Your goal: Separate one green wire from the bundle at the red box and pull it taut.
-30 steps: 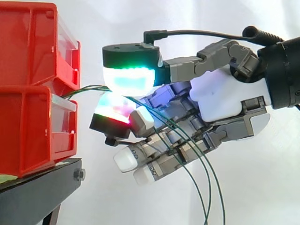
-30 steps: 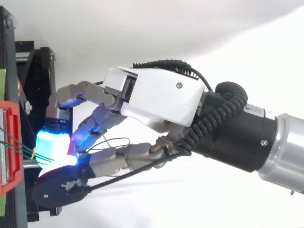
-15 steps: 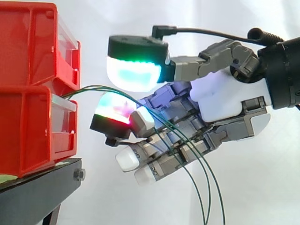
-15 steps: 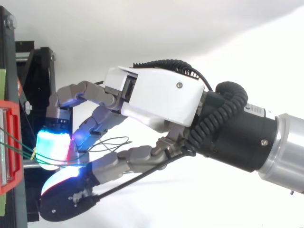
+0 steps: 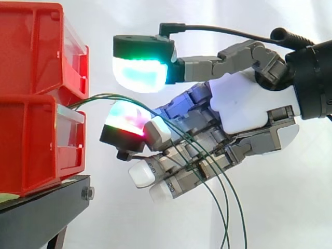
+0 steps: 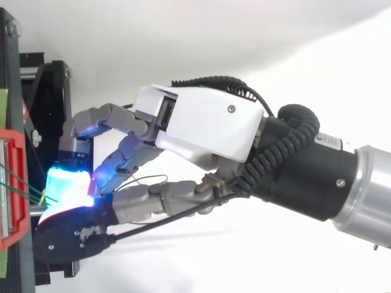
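No legible text, number or sign appears on the red bins [image 5: 36, 129], the black stand [image 5: 41, 210] or the hand [image 6: 201, 125]; a small pale label [image 6: 327, 142] on the wrist is too small to read

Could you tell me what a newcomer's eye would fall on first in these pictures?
First, the robot hand reaching in from the right of the side view, its pads glowing green, cyan and red. Next, the stacked red bins at the left on a black stand. Thin green wires arch from the bins, pass through the gap between the upper and lower glowing pads, and hang down across the fingers.
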Motion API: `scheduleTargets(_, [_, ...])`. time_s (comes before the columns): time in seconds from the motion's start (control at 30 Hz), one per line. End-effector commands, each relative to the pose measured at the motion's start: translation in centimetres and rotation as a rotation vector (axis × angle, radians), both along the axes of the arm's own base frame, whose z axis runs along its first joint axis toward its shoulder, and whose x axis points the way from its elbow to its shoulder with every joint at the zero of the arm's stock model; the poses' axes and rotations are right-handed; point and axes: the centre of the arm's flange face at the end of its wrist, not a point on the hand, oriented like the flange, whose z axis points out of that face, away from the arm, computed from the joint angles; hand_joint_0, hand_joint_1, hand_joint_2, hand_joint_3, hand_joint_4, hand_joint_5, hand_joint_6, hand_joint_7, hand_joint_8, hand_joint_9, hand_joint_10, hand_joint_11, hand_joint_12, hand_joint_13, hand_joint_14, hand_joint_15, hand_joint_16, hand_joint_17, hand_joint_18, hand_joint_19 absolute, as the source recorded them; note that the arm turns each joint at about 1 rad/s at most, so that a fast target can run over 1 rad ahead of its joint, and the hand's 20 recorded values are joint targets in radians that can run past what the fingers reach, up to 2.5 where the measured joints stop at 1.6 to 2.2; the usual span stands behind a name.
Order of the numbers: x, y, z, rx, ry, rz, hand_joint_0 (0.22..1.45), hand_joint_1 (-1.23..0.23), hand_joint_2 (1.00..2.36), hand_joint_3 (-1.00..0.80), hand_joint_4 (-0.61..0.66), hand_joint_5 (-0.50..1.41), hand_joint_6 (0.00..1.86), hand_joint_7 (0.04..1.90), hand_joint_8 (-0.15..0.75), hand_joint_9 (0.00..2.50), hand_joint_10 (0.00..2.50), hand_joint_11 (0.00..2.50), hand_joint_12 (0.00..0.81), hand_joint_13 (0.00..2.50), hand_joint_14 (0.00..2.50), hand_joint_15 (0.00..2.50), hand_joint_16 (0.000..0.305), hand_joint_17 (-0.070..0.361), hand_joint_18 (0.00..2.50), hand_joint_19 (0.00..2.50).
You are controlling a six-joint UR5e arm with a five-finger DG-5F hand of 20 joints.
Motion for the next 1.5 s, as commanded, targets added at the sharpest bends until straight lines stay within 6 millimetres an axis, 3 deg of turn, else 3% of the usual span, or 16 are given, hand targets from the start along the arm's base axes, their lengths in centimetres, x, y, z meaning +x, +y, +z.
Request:
scheduleTargets(0.0, [-0.01, -0.09, 0.01, 0.002, 0.000, -0.002, 0.67, -0.80, 1.02, -0.29, 0.24, -0.21, 0.83, 1.20, 0.357, 0.90, 0.02, 1.03, 0.436, 0.86, 0.01, 0.36, 0.049, 0.110, 0.75, 0.40])
scheduleTargets(0.43, [-0.01, 0.03, 0.01, 0.005, -0.001, -0.001, 0.76, -0.90, 1.01, -0.35, 0.24, -0.22, 0.84, 1.19, 0.349, 0.87, 0.02, 1.02, 0.430, 0.86, 0.01, 0.36, 0.049, 0.109, 0.74, 0.38])
scheduleTargets(0.53, [-0.01, 0.03, 0.01, 0.005, -0.001, -0.001, 0.78, -0.92, 1.00, -0.47, 0.24, -0.22, 0.84, 1.19, 0.336, 0.85, 0.02, 1.02, 0.417, 0.83, 0.01, 0.35, 0.048, 0.109, 0.74, 0.37])
scheduleTargets(0.67, [-0.03, -0.10, 0.00, 0.005, 0.000, -0.002, 0.63, -0.85, 1.00, -0.50, 0.24, -0.23, 0.83, 1.18, 0.340, 0.83, 0.02, 1.02, 0.426, 0.82, 0.01, 0.36, 0.049, 0.111, 0.73, 0.39])
scheduleTargets(0.83, [-0.03, -0.10, 0.00, 0.005, 0.000, -0.002, 0.60, -0.74, 1.00, -0.50, 0.24, -0.22, 0.82, 1.18, 0.352, 0.85, 0.02, 1.01, 0.435, 0.82, 0.01, 0.36, 0.050, 0.113, 0.72, 0.41])
scheduleTargets(0.97, [-0.01, -0.09, 0.01, 0.005, -0.001, -0.002, 0.64, -0.70, 1.01, -0.44, 0.24, -0.21, 0.81, 1.20, 0.350, 0.87, 0.02, 0.99, 0.437, 0.83, 0.01, 0.35, 0.050, 0.113, 0.72, 0.41])
scheduleTargets(1.17, [-0.01, -0.09, 0.01, 0.005, -0.001, -0.002, 0.67, -0.80, 1.02, -0.23, 0.23, -0.21, 0.83, 1.22, 0.349, 0.86, 0.02, 1.01, 0.437, 0.83, 0.01, 0.36, 0.050, 0.113, 0.73, 0.41])
scheduleTargets(1.47, [-0.08, -0.11, 0.24, 0.006, -0.003, -0.002, 0.80, -0.88, 1.02, -0.31, 0.22, -0.21, 0.84, 1.19, 0.332, 0.86, 0.02, 1.01, 0.417, 0.82, 0.01, 0.36, 0.049, 0.109, 0.69, 0.40])
